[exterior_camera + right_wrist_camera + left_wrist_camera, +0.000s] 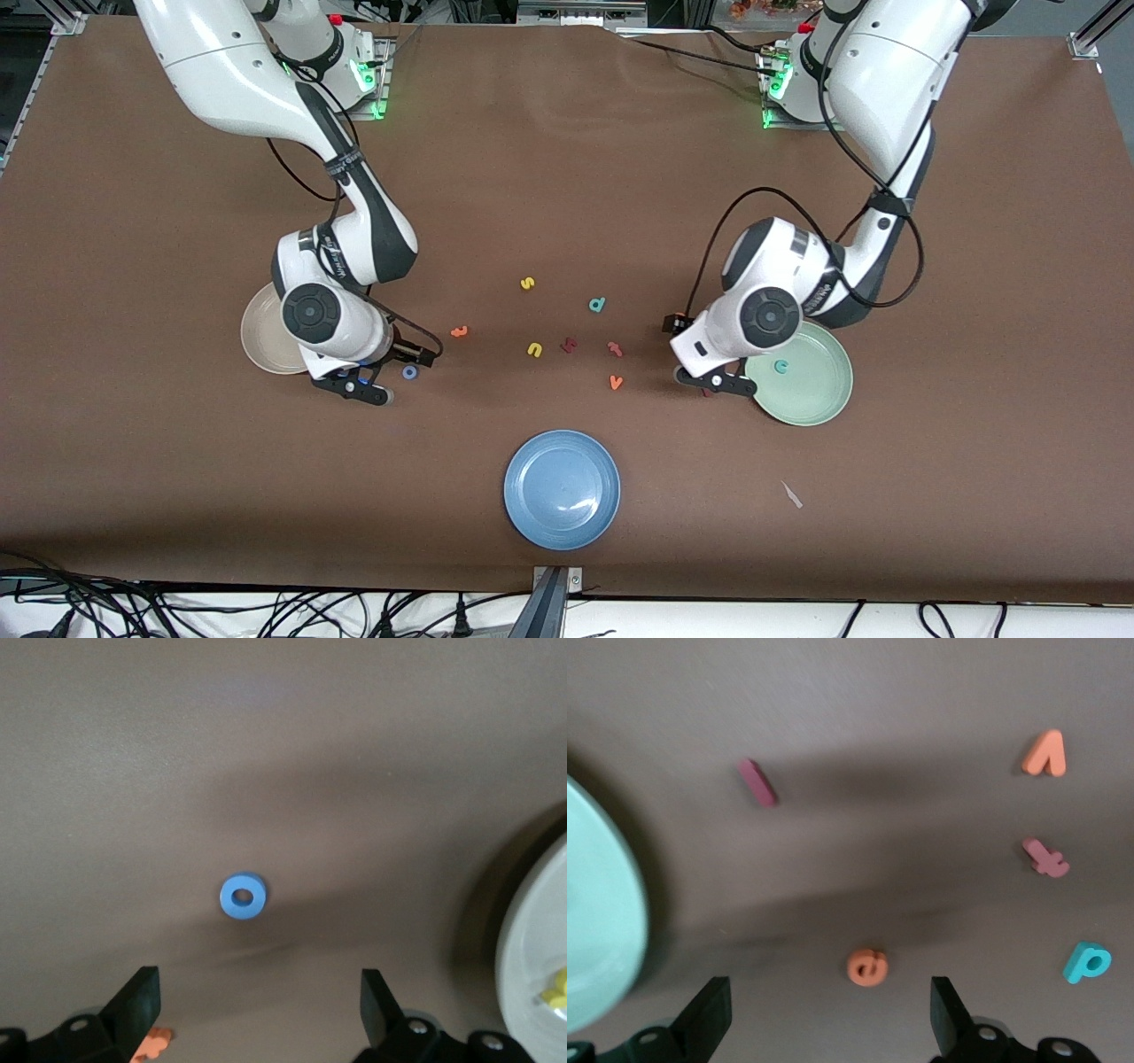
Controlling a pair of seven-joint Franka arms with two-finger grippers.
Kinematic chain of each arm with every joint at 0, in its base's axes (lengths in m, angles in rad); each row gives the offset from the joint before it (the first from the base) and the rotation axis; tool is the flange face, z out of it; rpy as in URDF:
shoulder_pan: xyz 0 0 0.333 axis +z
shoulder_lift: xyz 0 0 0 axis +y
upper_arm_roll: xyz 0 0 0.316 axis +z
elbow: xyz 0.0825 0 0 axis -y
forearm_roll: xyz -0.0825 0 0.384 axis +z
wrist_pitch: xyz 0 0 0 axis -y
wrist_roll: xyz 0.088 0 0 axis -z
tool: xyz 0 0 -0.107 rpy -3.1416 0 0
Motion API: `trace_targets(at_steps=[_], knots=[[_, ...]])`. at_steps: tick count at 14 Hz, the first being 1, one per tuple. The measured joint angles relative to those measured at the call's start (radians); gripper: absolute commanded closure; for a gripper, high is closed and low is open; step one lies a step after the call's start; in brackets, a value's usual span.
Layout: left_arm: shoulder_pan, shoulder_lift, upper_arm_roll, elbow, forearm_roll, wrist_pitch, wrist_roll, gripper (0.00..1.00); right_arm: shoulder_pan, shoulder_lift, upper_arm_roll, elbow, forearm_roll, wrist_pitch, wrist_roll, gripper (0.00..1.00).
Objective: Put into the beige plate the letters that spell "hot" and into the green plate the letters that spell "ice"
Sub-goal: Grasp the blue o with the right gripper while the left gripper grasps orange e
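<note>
Teal c [781, 366] is seen in the green plate [824, 399]; orange e [867, 966] and dark red i [757, 782] lie on the table beside it, under the released, empty left gripper [831, 1014]. Yellow h [555, 995] sits in the beige plate [261, 341]; blue o [244, 896] lies under the released right gripper [259, 1010]. Pink t [459, 331], teal d [598, 305] and orange v [616, 382] are scattered mid-table.

Both arms reaching forward and bent down over the desk, left tool [716, 384] low, fingers [709, 1014] spread and empty, right tool [365, 387] likewise low, fingers [137, 1001] spread, empty
</note>
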Motion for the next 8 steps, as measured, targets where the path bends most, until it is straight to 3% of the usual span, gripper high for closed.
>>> trace_targets(at_steps=[4, 8], knots=[[-0.02, -0.009, -0.001, -0.075, 0.0, 0.073, -0.026, 0.41, 0.008, 0.021, 0.0, 0.006, -0.069, 0.051, -0.076, 0.0], [-0.022, -0.011, -0.002, -0.175, 0.0, 0.208, -0.034, 0.41, 0.013, 0.041, -0.001, 0.008, -0.07, 0.129, -0.091, 0.0]])
